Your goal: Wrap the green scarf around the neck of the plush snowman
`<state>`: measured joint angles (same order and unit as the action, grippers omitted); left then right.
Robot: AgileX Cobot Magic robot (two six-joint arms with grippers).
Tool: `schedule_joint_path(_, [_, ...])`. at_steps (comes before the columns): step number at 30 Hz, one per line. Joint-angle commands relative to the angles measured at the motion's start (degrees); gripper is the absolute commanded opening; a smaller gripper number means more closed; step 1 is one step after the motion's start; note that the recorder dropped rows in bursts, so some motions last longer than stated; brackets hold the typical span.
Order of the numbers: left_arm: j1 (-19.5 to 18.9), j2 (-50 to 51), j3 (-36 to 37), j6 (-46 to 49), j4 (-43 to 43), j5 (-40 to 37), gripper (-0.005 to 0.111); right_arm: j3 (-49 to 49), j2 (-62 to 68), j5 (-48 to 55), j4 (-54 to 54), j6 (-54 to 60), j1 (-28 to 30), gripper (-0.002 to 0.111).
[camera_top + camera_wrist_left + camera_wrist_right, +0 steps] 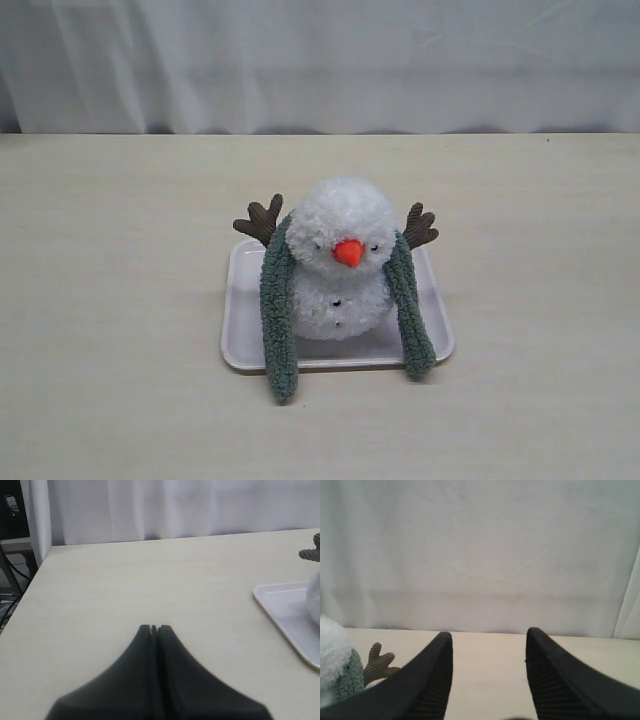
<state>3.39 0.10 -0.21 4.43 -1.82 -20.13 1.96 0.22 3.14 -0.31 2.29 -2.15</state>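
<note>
Draping the plush snowman (340,262), the green scarf (278,322) hangs; left fingers (140,680) clenched, right fingers (431,682) apart.

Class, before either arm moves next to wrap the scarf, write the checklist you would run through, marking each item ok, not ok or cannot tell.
1. The plush snowman upright on the tray: ok.
2. Both ends of the green scarf hanging free in front, one each side: ok.
3. Ends crossed in front: not ok.
4. The left claw open to grasp: not ok, shut.
5. The right claw open, empty: ok.
6. Scarf path behind the head: cannot tell.
</note>
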Motion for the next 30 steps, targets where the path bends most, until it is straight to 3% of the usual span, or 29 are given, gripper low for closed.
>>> schedule_joint_path(1, [0.2,-0.1,0.2,-0.1,0.0,0.7,0.0,-2.0,-0.2,-0.7,-0.6,0.5,0.3,0.045])
schedule_joint_path(30, [0.2,-0.1,0.2,-0.1,0.0,0.7,0.0,-2.0,-0.2,14.2,-0.6,-0.4,0.0,0.045])
